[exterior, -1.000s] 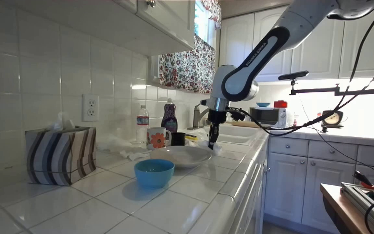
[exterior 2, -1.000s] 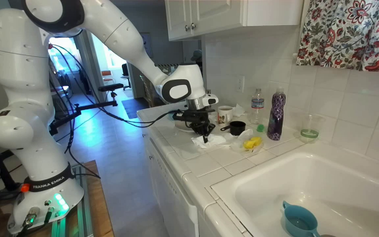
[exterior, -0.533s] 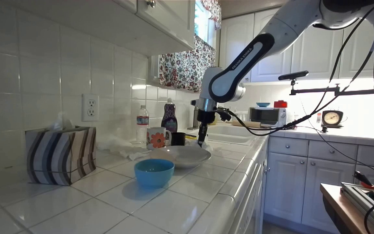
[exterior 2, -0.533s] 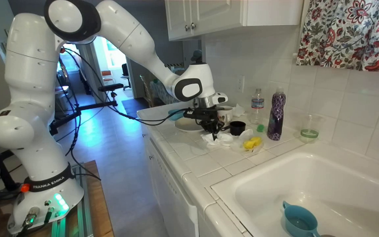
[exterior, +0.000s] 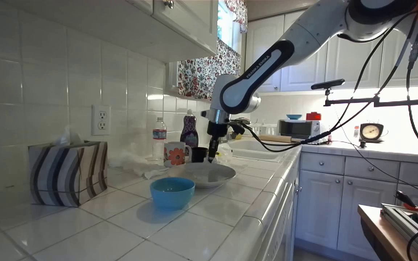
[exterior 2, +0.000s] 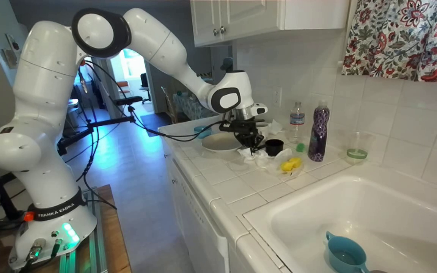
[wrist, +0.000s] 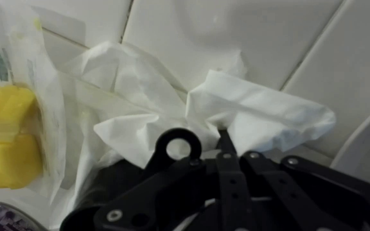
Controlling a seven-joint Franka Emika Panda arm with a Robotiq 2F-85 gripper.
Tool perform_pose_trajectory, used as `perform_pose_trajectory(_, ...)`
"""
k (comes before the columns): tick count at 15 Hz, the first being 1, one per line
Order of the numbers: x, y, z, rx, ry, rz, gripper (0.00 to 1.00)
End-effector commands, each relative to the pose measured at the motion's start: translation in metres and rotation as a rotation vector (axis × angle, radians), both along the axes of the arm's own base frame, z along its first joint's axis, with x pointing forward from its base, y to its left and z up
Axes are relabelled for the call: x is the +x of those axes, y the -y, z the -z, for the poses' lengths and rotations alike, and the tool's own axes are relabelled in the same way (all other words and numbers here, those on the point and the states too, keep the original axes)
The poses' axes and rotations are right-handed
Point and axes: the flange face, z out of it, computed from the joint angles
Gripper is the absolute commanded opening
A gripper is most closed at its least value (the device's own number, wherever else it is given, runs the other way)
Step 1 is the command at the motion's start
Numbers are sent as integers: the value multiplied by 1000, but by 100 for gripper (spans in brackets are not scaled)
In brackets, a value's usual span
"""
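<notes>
Crumpled white tissue [wrist: 268,112], bunched on the white tiled counter [exterior: 111,224] directly below the black gripper [wrist: 223,133]. Seen in the wrist view with folds drawn in around the narrow tips, one long end lying toward the right of the picture and a pointed corner toward the left. Gripping with jaws fully together, thin tissue pinched at the very ends, depth of the hold hidden among the creases. Pointing down in both exterior views, at the end of a long white arm [exterior 2: 161,45]. Just beside the gripper, a black cup [exterior 2: 274,147], with ring-ended handle turned toward it. Near, on the opposite side from that cup, a pale shallow dish [exterior: 212,175], with curved rim showing at the right edge of the wrist view. Past the dish in an exterior view, a light blue bowl [exterior: 172,195] and, farther along, a striped tissue box [exterior: 69,174]. Toward the wall [exterior: 45,119], a flowered mug [exterior: 176,154], a clear water bottle [exterior: 159,141] and a dark purple soap bottle [exterior: 189,134]. Near the tissue, translucent wrapping [wrist: 53,112] with yellow pieces [wrist: 10,160]; inside or on top, cannot tell. Farther along the counter, a white sink [exterior 2: 317,204] with a blue cup [exterior 2: 346,254] resting inside, and a clear cup [exterior 2: 357,148] with green liquid set behind the rim. Beyond the sink in an exterior view, a small oven [exterior: 296,129] with a small blue dish [exterior: 294,116] and a red object [exterior: 313,116] on top. Higher up, a flowered curtain [exterior: 209,72] hanging at a window [exterior: 224,21].
</notes>
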Motion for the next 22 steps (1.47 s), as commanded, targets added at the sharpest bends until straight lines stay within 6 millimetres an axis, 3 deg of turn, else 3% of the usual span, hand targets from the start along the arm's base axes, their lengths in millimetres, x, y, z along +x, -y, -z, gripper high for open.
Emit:
perform_pose_trajectory(1,24,-13,4,-6,-15,-22,0)
perform_pose_trajectory(6,39,-24,9,-2,-33,-41,0)
perform_pose_trajectory(9,25,-20,11,-2,-53,-40,0)
perform_pose_trajectory(13,-7,-17,10,8,-67,-29,0)
perform_pose_trajectory(18,-62,-10,7,19,-88,-4,0)
perform_pose_trajectory(22,-107,11,8,26,-101,79,0)
